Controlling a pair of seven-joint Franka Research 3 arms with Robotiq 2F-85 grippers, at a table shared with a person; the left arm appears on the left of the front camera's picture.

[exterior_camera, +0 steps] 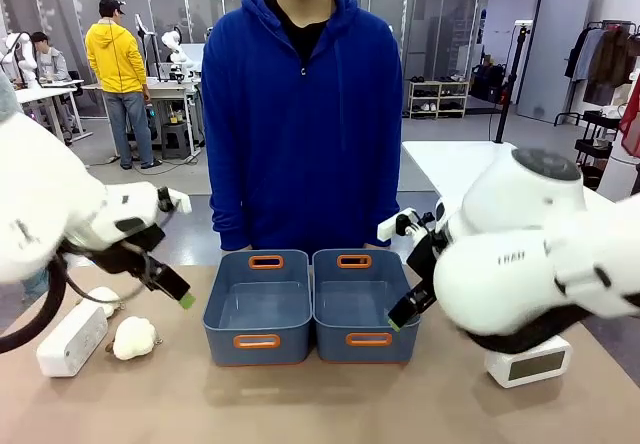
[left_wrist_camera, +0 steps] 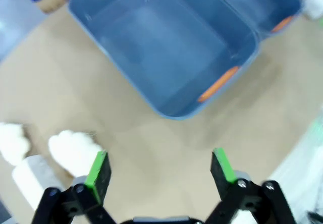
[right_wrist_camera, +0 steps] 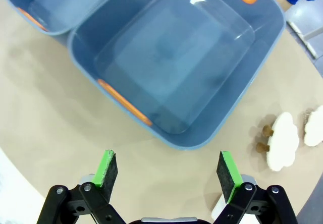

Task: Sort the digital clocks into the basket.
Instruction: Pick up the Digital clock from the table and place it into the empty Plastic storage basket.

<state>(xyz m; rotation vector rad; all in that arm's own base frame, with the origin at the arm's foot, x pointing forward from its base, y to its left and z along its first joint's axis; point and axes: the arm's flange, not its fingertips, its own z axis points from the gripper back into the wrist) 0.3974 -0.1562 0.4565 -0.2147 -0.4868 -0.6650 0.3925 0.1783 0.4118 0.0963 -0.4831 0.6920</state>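
We had both pincers spread wide and empty: our left gripper (left_wrist_camera: 160,166) hung just left of the twin baskets (exterior_camera: 225,349), and our right gripper (right_wrist_camera: 165,168) just right of them. A white power strip lay well left of the baskets, beside a plush toy (exterior_camera: 133,337). A digital clock (exterior_camera: 528,362) stood to their right, under our right arm.

Our left arm (exterior_camera: 45,209) reaches in from the left and our right arm (exterior_camera: 520,254) from the right, both angled downward. Our left gripper (left_wrist_camera: 159,169) and right gripper (right_wrist_camera: 165,169) have their fingers spread wide apart.
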